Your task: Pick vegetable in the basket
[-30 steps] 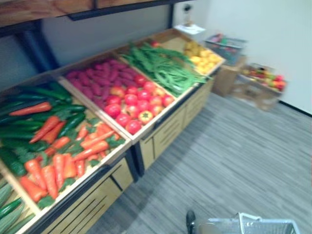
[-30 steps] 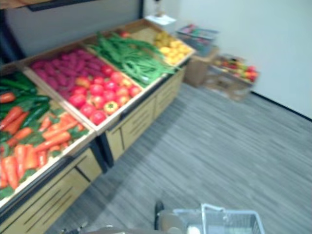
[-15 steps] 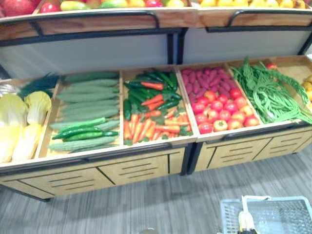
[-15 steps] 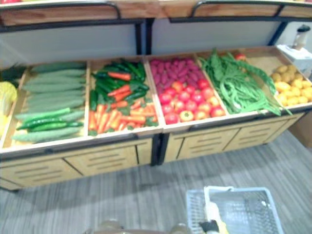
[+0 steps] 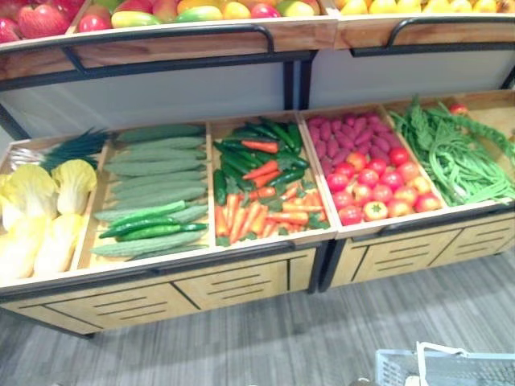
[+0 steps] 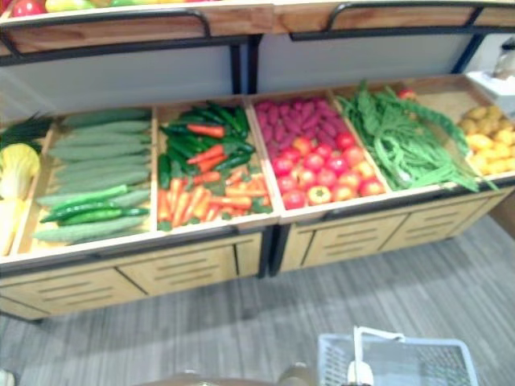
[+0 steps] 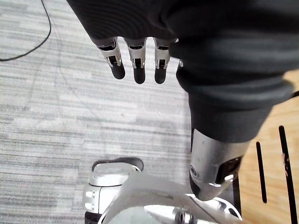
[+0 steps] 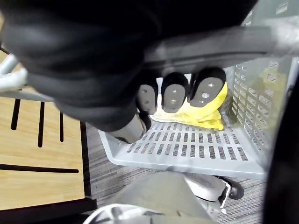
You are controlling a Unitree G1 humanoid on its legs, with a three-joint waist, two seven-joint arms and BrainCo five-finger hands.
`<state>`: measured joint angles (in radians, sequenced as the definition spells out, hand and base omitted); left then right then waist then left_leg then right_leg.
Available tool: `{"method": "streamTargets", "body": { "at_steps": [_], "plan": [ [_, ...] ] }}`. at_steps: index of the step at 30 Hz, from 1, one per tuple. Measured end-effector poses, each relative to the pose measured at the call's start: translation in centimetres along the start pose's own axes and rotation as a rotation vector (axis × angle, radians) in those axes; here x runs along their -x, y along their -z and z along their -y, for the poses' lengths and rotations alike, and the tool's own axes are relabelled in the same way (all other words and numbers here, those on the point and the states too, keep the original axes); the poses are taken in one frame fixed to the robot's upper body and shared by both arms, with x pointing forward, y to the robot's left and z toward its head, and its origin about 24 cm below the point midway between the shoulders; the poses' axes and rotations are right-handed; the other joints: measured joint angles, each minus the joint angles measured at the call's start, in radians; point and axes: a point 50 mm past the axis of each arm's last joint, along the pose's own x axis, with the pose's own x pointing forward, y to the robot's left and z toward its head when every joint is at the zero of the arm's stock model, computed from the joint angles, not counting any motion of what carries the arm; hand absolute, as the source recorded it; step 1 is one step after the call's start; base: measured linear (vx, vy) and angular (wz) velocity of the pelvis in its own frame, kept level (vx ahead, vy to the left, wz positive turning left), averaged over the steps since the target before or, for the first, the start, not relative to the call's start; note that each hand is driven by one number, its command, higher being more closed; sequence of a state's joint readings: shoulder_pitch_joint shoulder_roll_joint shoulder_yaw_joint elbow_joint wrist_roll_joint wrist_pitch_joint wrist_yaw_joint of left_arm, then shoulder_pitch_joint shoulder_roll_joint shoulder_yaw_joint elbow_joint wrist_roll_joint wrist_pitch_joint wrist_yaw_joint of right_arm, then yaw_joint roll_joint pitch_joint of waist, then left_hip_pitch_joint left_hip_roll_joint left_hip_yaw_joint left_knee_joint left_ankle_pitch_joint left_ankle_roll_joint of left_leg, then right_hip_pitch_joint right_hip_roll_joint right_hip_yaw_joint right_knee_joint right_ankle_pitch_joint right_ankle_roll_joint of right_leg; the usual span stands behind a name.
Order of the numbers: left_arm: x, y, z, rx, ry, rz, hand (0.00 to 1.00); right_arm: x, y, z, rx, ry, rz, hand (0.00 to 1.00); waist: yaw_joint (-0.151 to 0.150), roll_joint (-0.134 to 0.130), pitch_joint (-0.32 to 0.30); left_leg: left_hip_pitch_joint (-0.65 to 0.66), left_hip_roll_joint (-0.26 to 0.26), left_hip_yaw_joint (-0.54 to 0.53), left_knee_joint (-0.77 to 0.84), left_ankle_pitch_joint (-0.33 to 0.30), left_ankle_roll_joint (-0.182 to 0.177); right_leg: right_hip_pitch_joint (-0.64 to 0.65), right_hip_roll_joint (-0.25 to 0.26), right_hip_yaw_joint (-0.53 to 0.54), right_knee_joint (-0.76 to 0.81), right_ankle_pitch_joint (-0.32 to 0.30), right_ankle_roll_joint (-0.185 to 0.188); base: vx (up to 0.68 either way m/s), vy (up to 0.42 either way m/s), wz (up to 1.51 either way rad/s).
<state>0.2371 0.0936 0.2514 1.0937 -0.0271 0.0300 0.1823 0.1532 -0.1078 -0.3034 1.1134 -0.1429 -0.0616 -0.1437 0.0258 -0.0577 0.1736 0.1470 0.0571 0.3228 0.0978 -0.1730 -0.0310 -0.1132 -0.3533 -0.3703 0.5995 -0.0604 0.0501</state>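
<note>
A pale grey plastic basket (image 6: pixel 398 363) sits low at the right, just in front of me. In the right wrist view my right hand (image 8: pixel 175 95) has its fingers curled round the basket's grey handle (image 8: pixel 215 44). A yellow vegetable (image 8: pixel 203 112) lies on the basket's slatted floor (image 8: pixel 187 149). My left hand (image 7: pixel 135 58) hangs over the grey carpet with straight fingers and nothing in it. Ahead, the wooden stand holds cucumbers (image 5: pixel 153 173), carrots (image 5: pixel 257 215), tomatoes (image 5: pixel 374 189) and green beans (image 5: pixel 459 157).
Pale cabbages (image 5: pixel 36 213) fill the leftmost bin and purple sweet potatoes (image 5: pixel 346 133) lie behind the tomatoes. Yellow fruit (image 6: pixel 487 145) sits at the far right. An upper shelf of fruit (image 5: pixel 161 12) overhangs the bins. Wooden drawer fronts (image 5: pixel 233 281) face the carpet strip between me and the stand.
The camera has swung left, from looking along the stand to facing it, then drifted a little more. The basket now sits lower in the picture.
</note>
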Motion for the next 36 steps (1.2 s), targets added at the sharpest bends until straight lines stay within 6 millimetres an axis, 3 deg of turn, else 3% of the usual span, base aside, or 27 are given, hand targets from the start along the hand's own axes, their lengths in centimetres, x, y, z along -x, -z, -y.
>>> {"method": "streamTargets", "body": {
  "at_steps": [2, 5, 6, 7, 9, 10, 12, 14, 16, 18, 19, 22, 27, 33, 36],
  "plan": [
    [-0.2, -0.8, -0.5, 0.011, 0.004, 0.029, 0.0, 0.3, 0.5, -1.2, -0.014, -0.031, -0.008, 1.0, 0.001, -0.014, 0.001, 0.009, 0.014, -0.001, -0.015, 0.002, 0.002, 0.002, 0.027, 0.038, -0.026, -0.003, 0.01, 0.0, 0.003, -0.06],
    [-0.3, -2.3, -0.5, 0.079, 0.019, 0.073, 0.0, 0.5, 0.4, -2.6, 0.008, -0.079, -0.003, 1.0, 0.002, -0.024, 0.012, -0.024, 0.058, -0.007, -0.016, 0.015, -0.017, 0.008, 0.109, 0.054, -0.195, -0.014, 0.016, 0.06, -0.047, -0.07],
    [-0.4, -3.1, -0.4, 0.091, 0.022, 0.097, 0.0, 0.5, 0.2, -2.9, 0.018, -0.095, 0.0, 1.0, 0.003, -0.023, 0.02, -0.04, 0.074, -0.009, -0.011, 0.027, -0.029, 0.009, 0.15, 0.079, -0.302, 0.0, 0.032, 0.15, -0.136, 0.08],
    [-0.5, -4.0, -0.7, 0.09, 0.014, 0.132, 0.0, 0.5, 0.2, -3.2, 0.033, -0.107, -0.004, 1.0, -0.002, -0.045, 0.03, -0.05, 0.066, -0.02, 0.003, 0.03, -0.041, 0.023, 0.162, 0.114, -0.39, 0.071, 0.052, 0.15, -0.16, 0.18],
    [-0.4, -4.8, 0.0, 0.1, 0.029, 0.157, 0.0, 0.4, 0.2, -2.7, 0.039, -0.097, -0.007, 1.0, -0.007, -0.032, 0.042, -0.055, 0.082, -0.047, 0.01, 0.034, -0.054, 0.048, 0.174, 0.101, -0.395, 0.041, 0.05, 0.15, -0.181, 0.29],
    [-0.3, -5.2, 0.4, 0.106, 0.023, 0.186, 0.0, 0.2, -0.3, -2.3, 0.042, -0.086, 0.005, 1.0, -0.013, -0.008, 0.049, -0.054, 0.098, -0.06, 0.001, 0.042, -0.068, 0.052, 0.19, 0.091, -0.401, 0.034, 0.043, 0.13, -0.154, 0.22],
    [-0.1, -5.7, 0.6, 0.115, 0.003, 0.218, 0.0, -0.1, -1.0, -1.8, 0.051, -0.076, 0.027, 1.0, -0.014, 0.011, 0.053, -0.053, 0.114, -0.06, -0.019, 0.056, -0.089, 0.056, 0.213, 0.082, -0.424, 0.023, 0.032, 0.09, -0.135, 0.08],
    [0.0, -6.2, 0.5, 0.125, -0.021, 0.255, 0.0, -0.2, -1.8, -1.5, 0.069, -0.077, 0.057, 1.0, -0.02, 0.017, 0.055, -0.054, 0.123, -0.06, -0.03, 0.073, -0.103, 0.055, 0.227, 0.078, -0.429, 0.015, 0.019, 0.03, -0.128, 0.02],
    [0.6, -8.4, 0.5, 0.133, -0.056, 0.377, 0.0, -0.3, -2.5, -1.1, 0.073, -0.075, 0.084, 1.0, -0.02, 0.019, 0.055, -0.056, 0.131, -0.057, -0.029, 0.081, -0.107, 0.053, 0.236, 0.079, -0.429, 0.01, 0.011, -0.02, -0.101, 0.0],
    [3.0, -13.6, 0.3, 0.115, -0.148, 0.66, 0.0, -0.5, -3.6, -0.2, 0.087, -0.058, 0.124, 1.0, -0.019, 0.028, 0.06, -0.06, 0.132, -0.054, -0.045, 0.09, -0.106, 0.038, 0.239, 0.083, -0.425, 0.008, 0.008, -0.08, -0.062, 0.02],
    [3.8, -15.0, 0.1, 0.114, -0.188, 0.741, 0.0, -0.5, -3.8, 0.0, 0.097, -0.056, 0.133, 1.0, -0.02, 0.03, 0.06, -0.062, 0.129, -0.051, -0.051, 0.095, -0.105, 0.029, 0.236, 0.086, -0.423, 0.007, 0.007, -0.15, -0.046, -0.04],
    [9.4, -21.8, -2.3, 0.221, -0.422, 1.136, 0.0, -0.6, -4.4, 0.9, 0.115, -0.036, 0.17, 1.0, -0.025, 0.057, 0.056, -0.096, 0.117, -0.036, -0.062, 0.109, -0.095, -0.009, 0.229, 0.1, -0.423, 0.011, 0.018, -0.12, -0.025, -0.09],
    [14.1, -24.5, -5.7, 0.347, -0.706, 1.448, 0.0, -0.4, -2.9, 1.4, 0.068, -0.003, 0.134, 1.0, -0.052, 0.086, 0.043, -0.093, 0.113, -0.01, -0.063, 0.102, -0.094, -0.029, 0.233, 0.134, -0.416, 0.015, 0.017, -0.02, 0.008, -0.16],
    [18.8, -27.8, -8.5, 0.377, -0.913, 1.782, 0.0, -0.1, -1.0, 2.2, 0.048, 0.019, 0.092, 1.0, -0.058, 0.086, 0.043, -0.067, 0.112, 0.032, -0.08, 0.102, -0.097, -0.046, 0.246, 0.18, -0.404, 0.024, 0.007, 0.06, 0.014, -0.24],
    [20.2, -28.9, -9.3, 0.352, -0.946, 1.866, 0.0, 0.0, -0.9, 2.3, 0.054, 0.018, 0.091, 1.0, -0.081, 0.087, 0.042, -0.049, 0.107, 0.057, -0.095, 0.102, -0.097, -0.046, 0.249, 0.199, -0.404, 0.027, 0.006, 0.05, 0.035, -0.2]
  ]
}}
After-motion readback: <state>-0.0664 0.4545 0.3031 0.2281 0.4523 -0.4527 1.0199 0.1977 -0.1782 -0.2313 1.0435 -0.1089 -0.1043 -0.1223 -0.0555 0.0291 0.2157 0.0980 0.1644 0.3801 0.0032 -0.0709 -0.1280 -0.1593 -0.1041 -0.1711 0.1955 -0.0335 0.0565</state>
